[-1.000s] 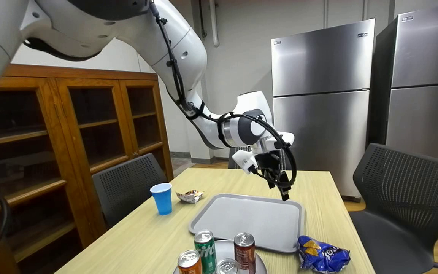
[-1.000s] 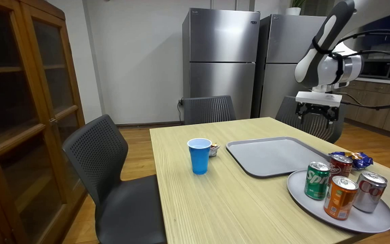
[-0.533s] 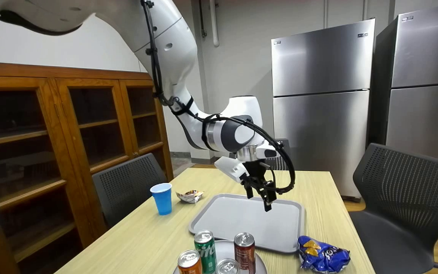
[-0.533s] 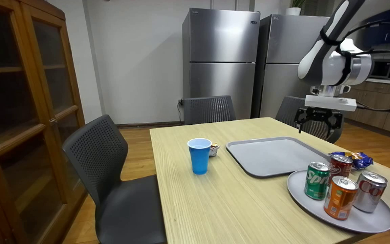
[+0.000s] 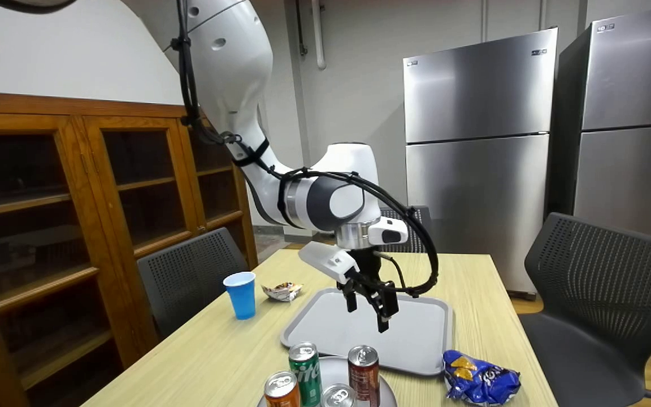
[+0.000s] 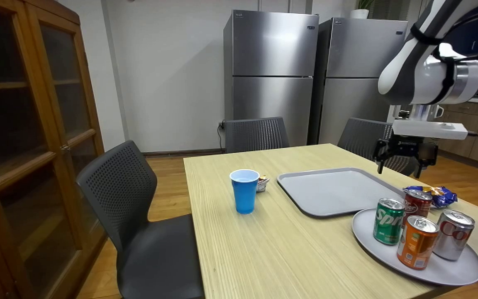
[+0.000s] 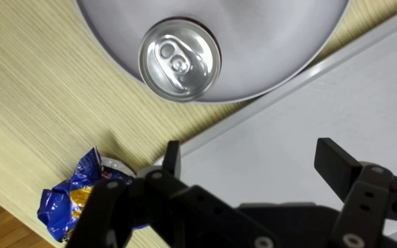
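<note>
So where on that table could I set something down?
The tray looks bare, but the open gripper hangs over it. The table between the cup and the plate is free too. It's crowded on the plate, among four cans, and at the tray's corner beside the bag.

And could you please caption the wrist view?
Open claw above a gray tray; one can on a round plate.

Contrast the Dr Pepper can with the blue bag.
The Dr Pepper can is dark red; the blue bag carries a yellow-orange patch. The can stands upright on the round plate; the bag lies on the table. The can is cylindrical, the bag crumpled. Neither is held by the open gripper.
</note>
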`<action>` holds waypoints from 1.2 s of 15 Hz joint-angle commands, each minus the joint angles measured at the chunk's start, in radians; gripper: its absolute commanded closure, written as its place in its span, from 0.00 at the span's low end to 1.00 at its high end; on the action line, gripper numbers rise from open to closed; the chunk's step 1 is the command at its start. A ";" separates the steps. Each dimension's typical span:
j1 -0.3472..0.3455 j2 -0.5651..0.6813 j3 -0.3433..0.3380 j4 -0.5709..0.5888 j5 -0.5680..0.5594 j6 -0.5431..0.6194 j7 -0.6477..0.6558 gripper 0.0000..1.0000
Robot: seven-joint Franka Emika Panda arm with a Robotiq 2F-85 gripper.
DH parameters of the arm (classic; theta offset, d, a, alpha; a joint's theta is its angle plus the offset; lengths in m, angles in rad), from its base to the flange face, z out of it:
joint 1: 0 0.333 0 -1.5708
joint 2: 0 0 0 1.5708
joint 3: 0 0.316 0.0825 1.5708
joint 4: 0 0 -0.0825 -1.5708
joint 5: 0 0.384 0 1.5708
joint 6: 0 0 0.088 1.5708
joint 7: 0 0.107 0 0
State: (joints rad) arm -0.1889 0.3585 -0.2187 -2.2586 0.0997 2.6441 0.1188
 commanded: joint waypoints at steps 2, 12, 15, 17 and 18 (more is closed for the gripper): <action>0.002 -0.112 -0.020 -0.113 -0.063 -0.043 -0.019 0.00; -0.001 -0.188 -0.057 -0.238 -0.158 -0.037 0.007 0.00; -0.002 -0.171 -0.047 -0.254 -0.139 -0.012 0.007 0.00; -0.003 -0.164 -0.043 -0.261 -0.129 0.003 0.008 0.00; -0.003 -0.161 -0.043 -0.262 -0.129 0.007 0.009 0.00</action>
State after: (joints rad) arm -0.1886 0.2118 -0.2728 -2.4945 -0.0416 2.6245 0.1169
